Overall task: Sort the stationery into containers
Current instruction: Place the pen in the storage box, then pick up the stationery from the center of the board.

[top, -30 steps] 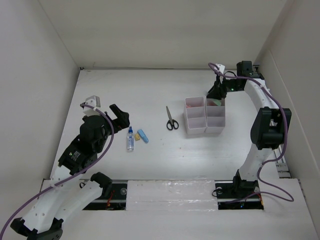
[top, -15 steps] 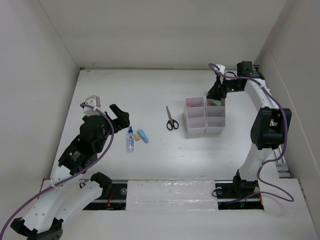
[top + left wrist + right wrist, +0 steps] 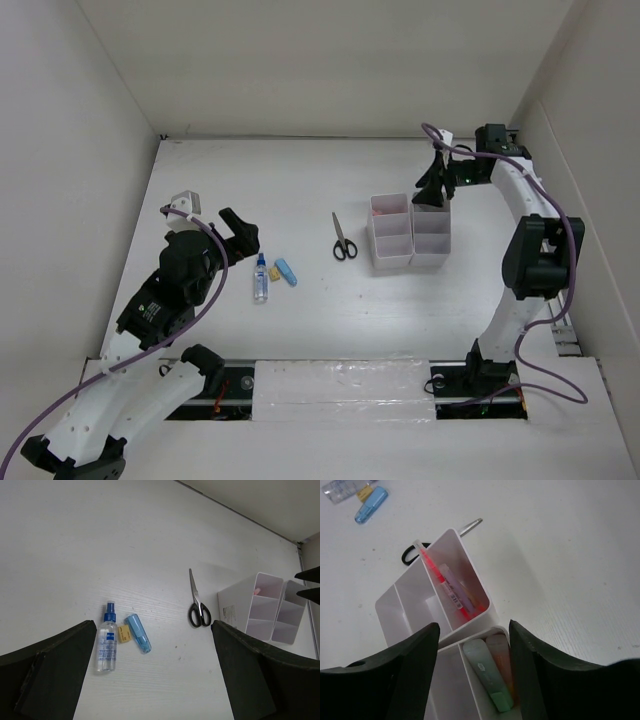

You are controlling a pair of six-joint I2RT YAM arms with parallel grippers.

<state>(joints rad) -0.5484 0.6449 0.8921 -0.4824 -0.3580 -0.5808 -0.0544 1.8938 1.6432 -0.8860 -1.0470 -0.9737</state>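
Two white containers stand side by side, the left one (image 3: pixel 390 250) (image 3: pixel 405 605) and the right one (image 3: pixel 432 245) (image 3: pixel 470 655). My right gripper (image 3: pixel 432 188) (image 3: pixel 473 626) hangs open just above the right box's far compartment, where a green marker (image 3: pixel 490 680) and an orange marker (image 3: pixel 502 660) lie loose. Pink pens (image 3: pixel 445 586) lean in the left box's far compartment. The scissors (image 3: pixel 343 240) (image 3: pixel 197 607) lie left of the boxes. Further left, a clear bottle with a blue cap (image 3: pixel 261 279) (image 3: pixel 106 647) and a blue marker (image 3: pixel 286 271) (image 3: pixel 137 634) lie before my open, empty left gripper (image 3: pixel 240 236) (image 3: pixel 153 625).
A small orange piece (image 3: pixel 124 633) lies between the bottle and the blue marker. White walls close in the table on the left, back and right. The nearer compartments of both boxes look empty.
My right gripper's jaws have spread wider above the right box's far compartment, with the green marker lying free below. The left arm has stayed still.
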